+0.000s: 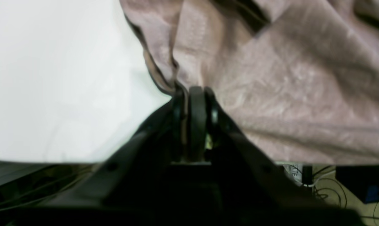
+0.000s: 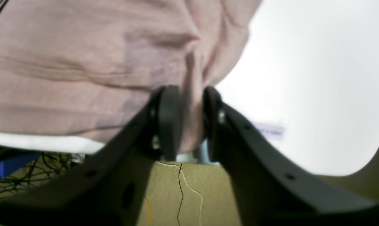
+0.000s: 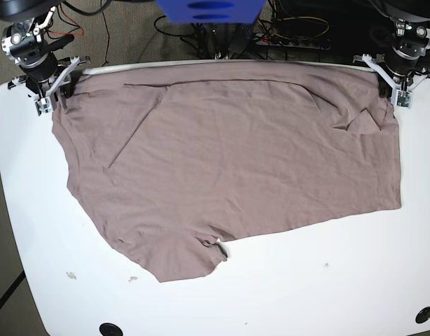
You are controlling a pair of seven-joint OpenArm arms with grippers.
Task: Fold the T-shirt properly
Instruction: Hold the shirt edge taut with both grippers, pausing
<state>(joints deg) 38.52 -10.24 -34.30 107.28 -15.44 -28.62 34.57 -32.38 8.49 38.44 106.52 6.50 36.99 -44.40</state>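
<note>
The T-shirt (image 3: 229, 161) is thin, matt knit cloth in a dusty mauve-brown, softly wrinkled, with a fine weave texture that shows up close in the left wrist view. The counter (image 3: 327, 294) is smooth and white with a faint sheen, marked by a few small scuffs near its near-left side. The fingers (image 2: 169, 122) of the right gripper (image 2: 189, 121) look like black matt plastic, as do those of the left gripper (image 1: 192, 119). The floor (image 2: 189, 188) beyond the counter's far edge looks like dull, olive-tan carpet.

T-shirt (image 3: 229, 161) plain dusty mauve-brown, no print. Worktop (image 3: 327, 294) white with two black holes on the near edge. Fingers (image 2: 169, 119) black. Blue box (image 3: 208, 10) behind; floor tan.
</note>
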